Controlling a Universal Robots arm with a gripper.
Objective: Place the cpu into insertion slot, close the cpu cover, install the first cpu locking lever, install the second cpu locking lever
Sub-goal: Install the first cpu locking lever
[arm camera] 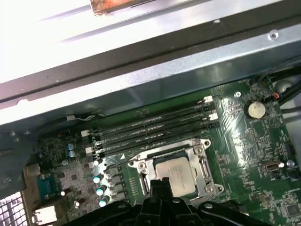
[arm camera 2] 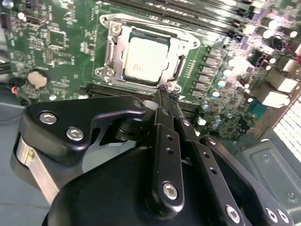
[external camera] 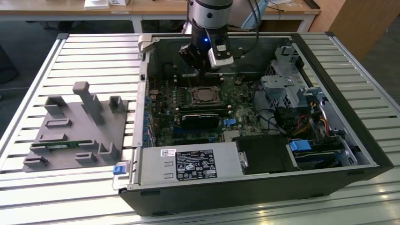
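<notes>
Dull square cpu (arm camera 2: 146,57) lies flat inside shiny metal cpu cover (arm camera 2: 114,51) frame.

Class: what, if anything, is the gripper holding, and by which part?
Nothing, as far as shows. The gripper is shut, its tips bare beside the cover's edge; the cpu lies framed by that cover.

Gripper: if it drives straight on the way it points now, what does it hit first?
Most likely the near edge of the cpu cover framing the cpu; the gripper hangs close above that rim, though depth is unclear.
</notes>
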